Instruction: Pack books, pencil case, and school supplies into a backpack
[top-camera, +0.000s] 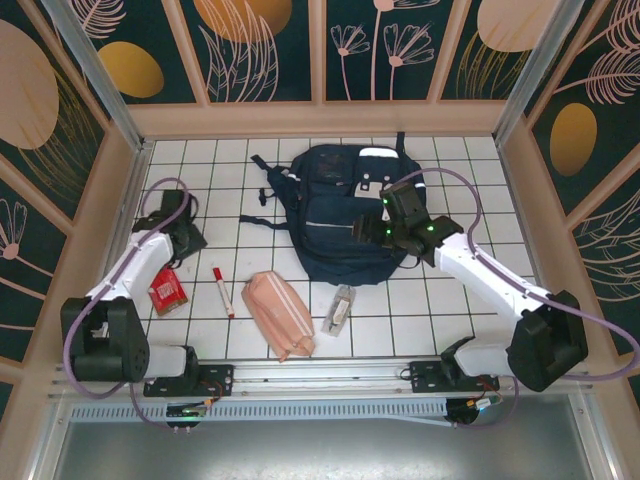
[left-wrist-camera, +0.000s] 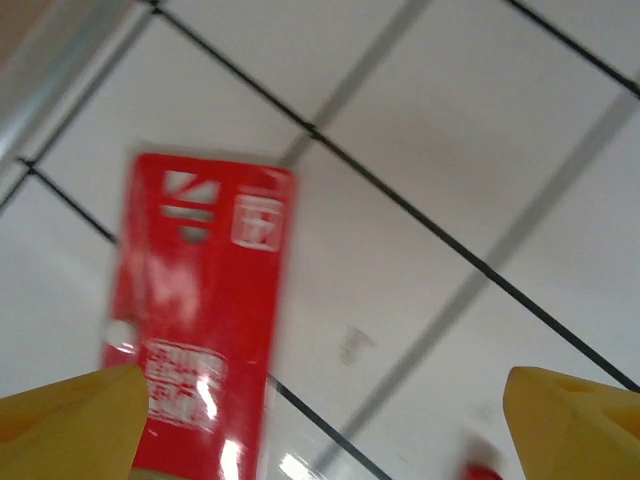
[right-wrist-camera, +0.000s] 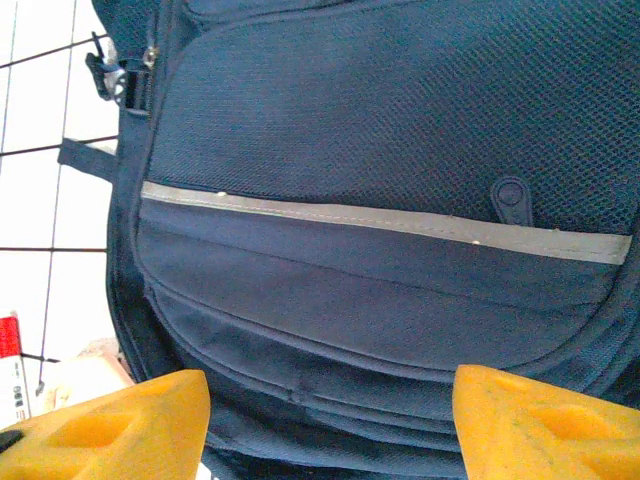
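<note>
Over the front pocket of the navy backpack (top-camera: 335, 215), near its grey reflective stripe (right-wrist-camera: 380, 225), hangs the right gripper (right-wrist-camera: 330, 430). Its yellow fingers (right-wrist-camera: 110, 425) are spread wide with nothing between them; whether they touch the fabric cannot be told. At the left side of the tiled table (top-camera: 450, 320), the left gripper (left-wrist-camera: 320, 440) is also spread wide and holds nothing. It is poised above the small red flat pack (left-wrist-camera: 200, 330), which lies flat on the tiles just inside the left fingertip (left-wrist-camera: 60, 420). From above, there is one backpack at the middle rear and one red flat pack (top-camera: 167, 292) near the left arm. One red-and-white marker (top-camera: 222, 290) lies just beside the pack, and one salmon-pink pencil case (top-camera: 280, 313) lies in front of the backpack. One small clear case (top-camera: 341, 308) sits to the right of the pencil case.
</note>
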